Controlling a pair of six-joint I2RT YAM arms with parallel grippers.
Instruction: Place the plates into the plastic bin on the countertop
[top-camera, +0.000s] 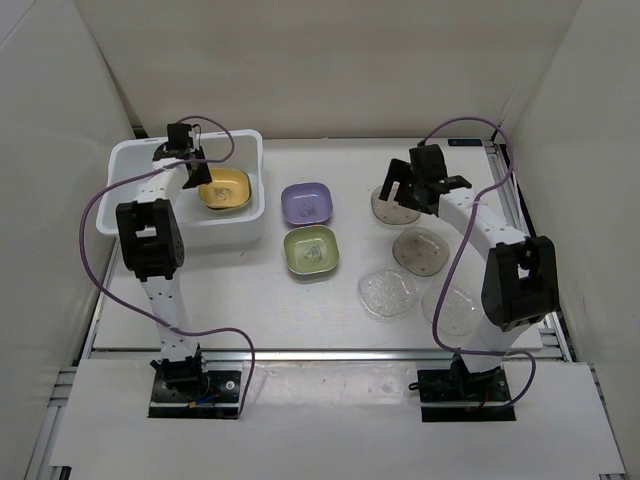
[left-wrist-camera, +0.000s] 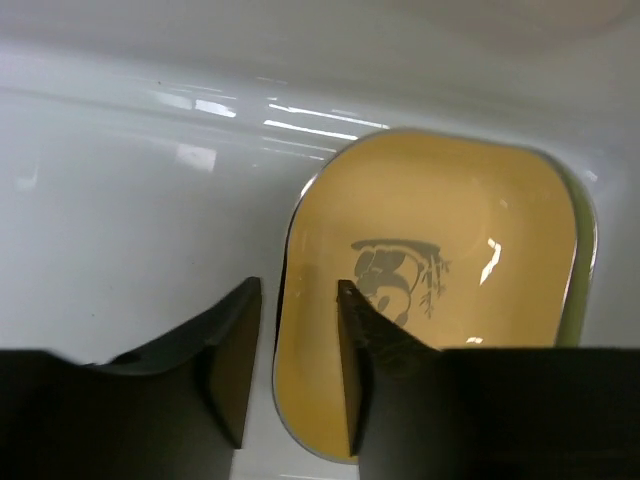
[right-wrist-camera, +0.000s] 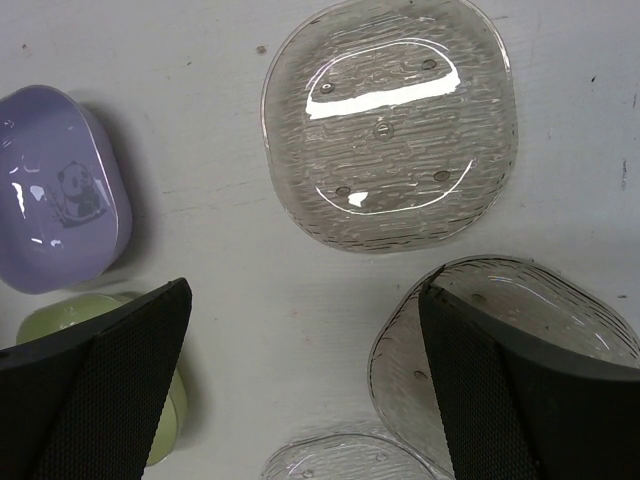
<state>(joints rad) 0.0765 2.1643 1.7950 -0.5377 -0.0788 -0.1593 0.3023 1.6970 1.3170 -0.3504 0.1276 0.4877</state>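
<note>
Two black fingers of the left gripper (left-wrist-camera: 297, 300) stood a little apart, one on each side of the near rim of the yellow plate (left-wrist-camera: 450, 260), which lay flat inside the bin (top-camera: 135, 165). The right gripper (right-wrist-camera: 305, 300) hung wide open over the countertop (top-camera: 250, 290), holding nothing, above the clear plates (right-wrist-camera: 390, 120). The purple plate (right-wrist-camera: 55, 200) and green plate (top-camera: 311, 250) sat side by side near the bin

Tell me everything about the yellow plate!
The yellow plate is a small rounded-square dish, shiny like plastic, with a pale rim and a dark panda drawing inside. It lies right side up in the white plastic bin, near a wall. The open left gripper straddles its rim; I cannot tell if it touches.
</note>
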